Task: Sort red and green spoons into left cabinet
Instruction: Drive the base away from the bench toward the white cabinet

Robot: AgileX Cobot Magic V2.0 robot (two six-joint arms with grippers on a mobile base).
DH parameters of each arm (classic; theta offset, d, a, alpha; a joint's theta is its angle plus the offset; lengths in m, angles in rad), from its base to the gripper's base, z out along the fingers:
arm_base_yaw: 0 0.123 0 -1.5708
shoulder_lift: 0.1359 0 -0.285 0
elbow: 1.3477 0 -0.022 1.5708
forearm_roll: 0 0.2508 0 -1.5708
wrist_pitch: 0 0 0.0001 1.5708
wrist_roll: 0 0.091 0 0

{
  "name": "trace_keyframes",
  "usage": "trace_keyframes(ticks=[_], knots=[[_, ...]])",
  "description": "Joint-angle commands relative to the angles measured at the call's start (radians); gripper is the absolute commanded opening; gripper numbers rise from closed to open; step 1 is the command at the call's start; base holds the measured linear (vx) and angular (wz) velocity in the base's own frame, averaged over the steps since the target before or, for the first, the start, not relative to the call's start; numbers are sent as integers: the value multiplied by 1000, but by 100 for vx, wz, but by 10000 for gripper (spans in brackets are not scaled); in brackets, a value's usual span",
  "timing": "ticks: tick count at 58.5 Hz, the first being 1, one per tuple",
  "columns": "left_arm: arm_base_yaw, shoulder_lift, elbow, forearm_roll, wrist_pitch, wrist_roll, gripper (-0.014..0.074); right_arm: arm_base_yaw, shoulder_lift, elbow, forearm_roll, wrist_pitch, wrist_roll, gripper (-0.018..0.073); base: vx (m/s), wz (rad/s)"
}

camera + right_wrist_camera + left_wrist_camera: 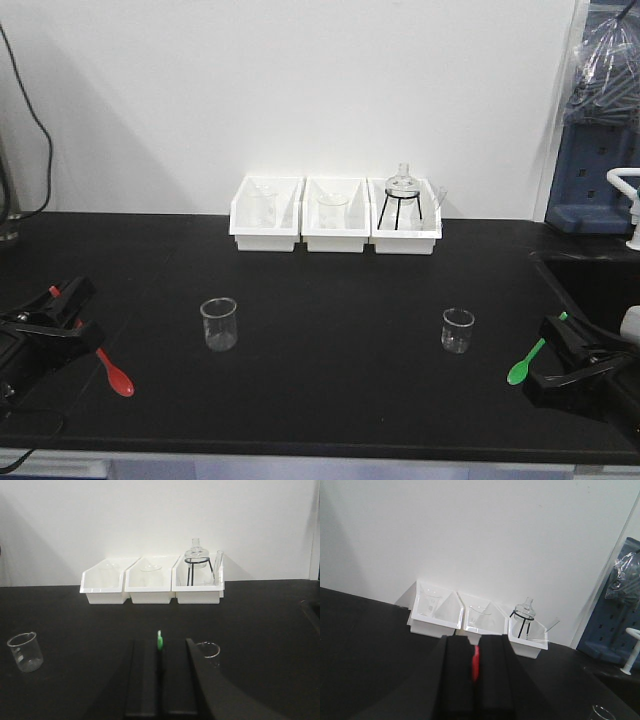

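Front view. We take the row of three white plastic bins point(335, 215) as our landmark. Well forward and left of it, the black left gripper point(85, 340) is clamped on the bright red plastic spoon point(117, 377). Forward and right, the black right gripper point(555, 340) pinches the bright green plastic spoon point(520, 368).

Left wrist view — jaws together on the red handle. We judge that holding it by the handle leaves the bowl free for carrying.

Right wrist view — likewise, with the green.

Left cabinet: not in view.
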Motion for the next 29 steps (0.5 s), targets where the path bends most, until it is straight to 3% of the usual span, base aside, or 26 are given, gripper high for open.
trace_keyframes(ticks=[1, 16, 29], knots=[[-2, -35, -26, -10, -80, 2, -3, -4, -29, -25, 4, -79, -7, -6, -24, 12], [-2, -35, -26, -10, -80, 2, -3, -4, -29, -25, 4, -79, -7, -6, -22, 19], [-2, -35, -26, -10, -80, 2, -3, -4, -29, -25, 4, -79, -7, -6, -16, 41]])
